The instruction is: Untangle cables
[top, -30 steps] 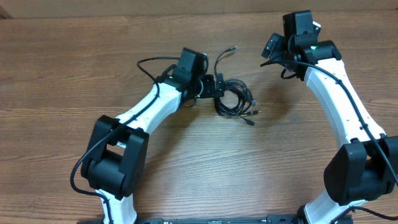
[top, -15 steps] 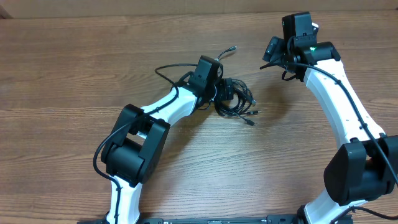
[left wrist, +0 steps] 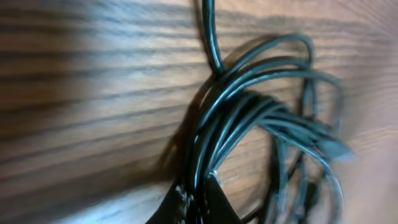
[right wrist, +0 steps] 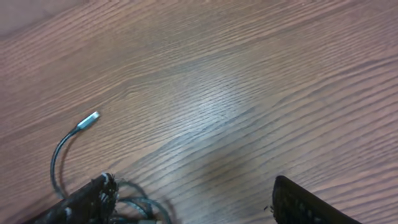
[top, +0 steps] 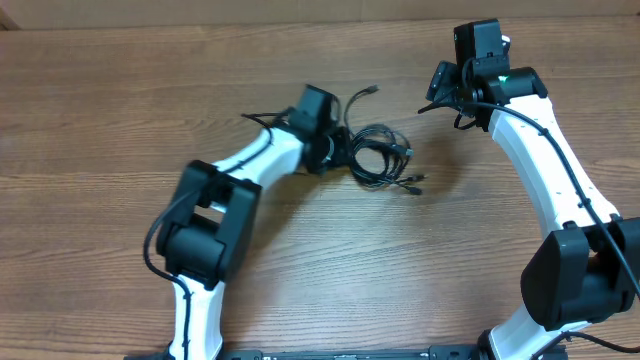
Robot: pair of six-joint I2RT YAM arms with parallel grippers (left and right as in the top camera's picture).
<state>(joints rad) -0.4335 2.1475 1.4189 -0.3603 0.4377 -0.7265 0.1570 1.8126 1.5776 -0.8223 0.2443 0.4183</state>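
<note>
The cables (top: 380, 160) lie in a tangled black coil on the wooden table at the middle, with one loose plug end (top: 372, 90) curling toward the back. My left gripper (top: 345, 152) is at the coil's left edge. In the left wrist view the left gripper (left wrist: 198, 204) is shut on several strands of the cables (left wrist: 249, 118). My right gripper (top: 437, 85) hovers back right of the coil, apart from it. Seen from its own wrist camera, the right gripper (right wrist: 193, 200) stands open over bare wood, with a cable plug (right wrist: 89, 120) to its left.
The wooden table (top: 120, 120) stretches wide on all sides of the coil. Its back edge (top: 250, 24) runs along the top of the overhead view. The left arm's own black wire (top: 262, 118) loops out behind its wrist.
My left gripper pushed into the coil's left edge and shut on its strands, then drew back slightly left, shifting the coil. The right gripper's jaws have narrowed a little.
</note>
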